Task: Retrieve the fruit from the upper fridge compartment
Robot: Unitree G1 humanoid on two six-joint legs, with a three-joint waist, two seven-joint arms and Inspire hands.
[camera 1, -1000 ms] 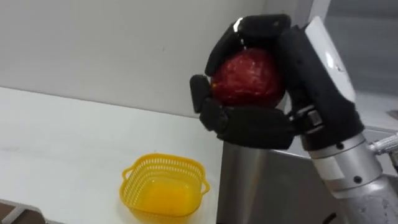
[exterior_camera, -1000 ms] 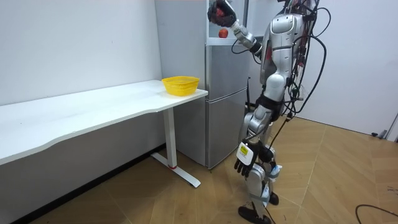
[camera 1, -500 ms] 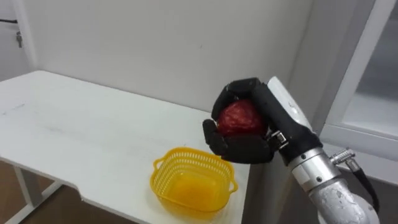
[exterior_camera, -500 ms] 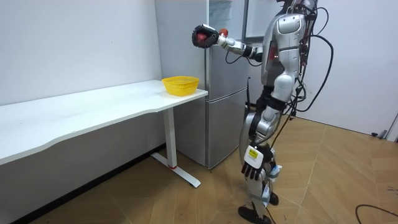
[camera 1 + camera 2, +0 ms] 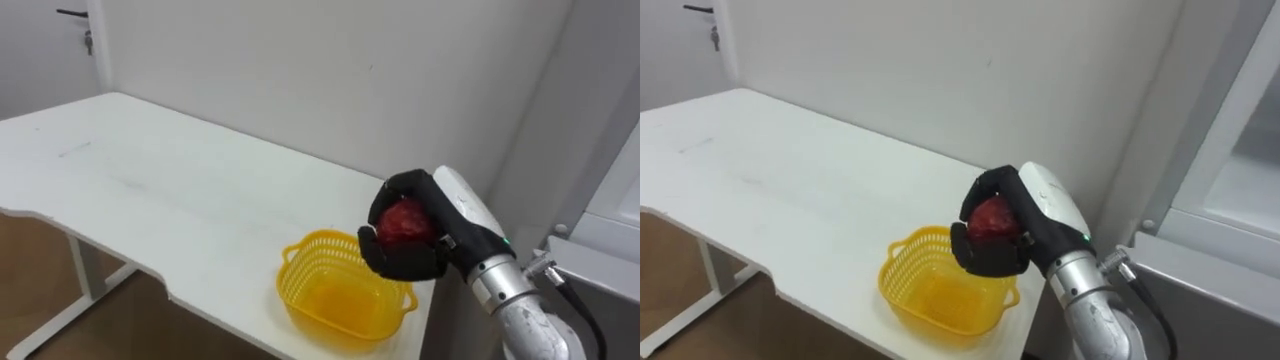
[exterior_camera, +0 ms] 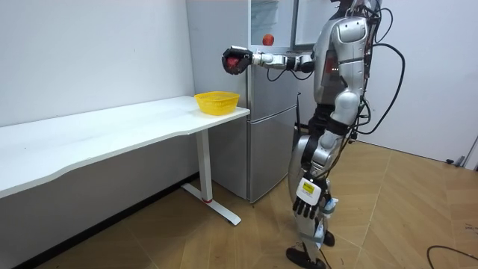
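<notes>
**While the apple hangs above the basket, the grip matters most**

As the left eye view shows it, the right hand (image 5: 425, 250) sits in the lower right of the frame. Its dark fingers are curled round a red apple (image 5: 405, 222), so the task's thing is in that hand, up in the air. Just below and to the left in the frame, a yellow basket (image 5: 318, 246) stands at the near end of the white table (image 5: 170, 180). Apple and basket do not touch.

The right eye view gives the same hold. The fingers wrap the fruit from above and below, with red skin showing between them, over the basket's right edge in the frame.

In the room view the robot stands before the fridge (image 6: 269, 134). Its right arm is stretched level toward the room view's left, above the table's end, and the left hand (image 6: 307, 200) hangs by the thigh. A second small red thing (image 6: 267, 39) rests in the open upper compartment.

The apple looks firm, smooth and fairly light. It would probably roll and bruise if dropped, so a wrap round its widest part suits it, as does a low release.
</notes>
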